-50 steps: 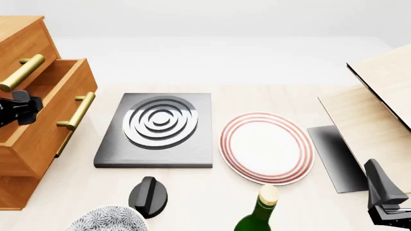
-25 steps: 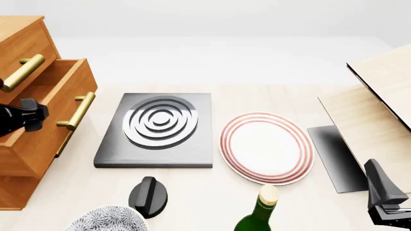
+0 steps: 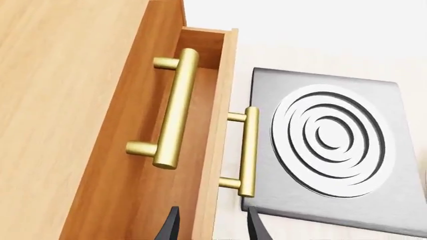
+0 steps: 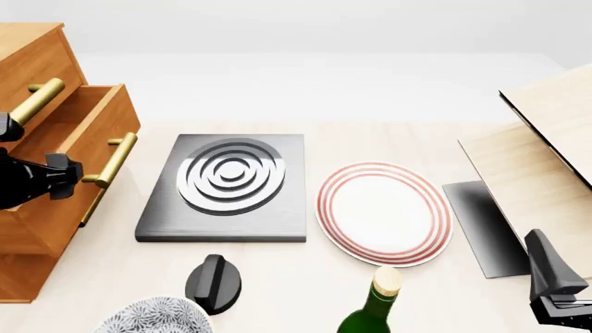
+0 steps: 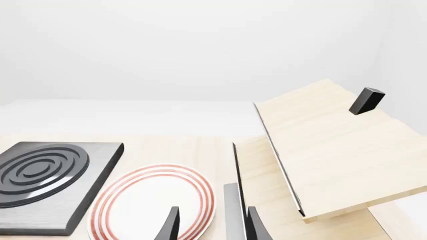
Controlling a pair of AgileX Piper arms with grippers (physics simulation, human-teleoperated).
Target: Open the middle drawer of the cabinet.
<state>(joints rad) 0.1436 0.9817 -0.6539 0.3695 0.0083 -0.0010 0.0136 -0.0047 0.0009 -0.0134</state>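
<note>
The middle drawer [image 4: 69,163] (pulled out) overhangs toward the hob [image 4: 227,187], narrowing passage.

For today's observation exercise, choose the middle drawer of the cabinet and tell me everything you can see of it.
The middle drawer is an orange-brown wooden box with a brass bar handle on two short posts. It stands pulled well out of the cabinet, its hollow inside showing, below the shut top drawer and beside the dark hob slab. The left gripper is open, its fingertips either side of the drawer's front panel; whether they touch it cannot be told.
</note>
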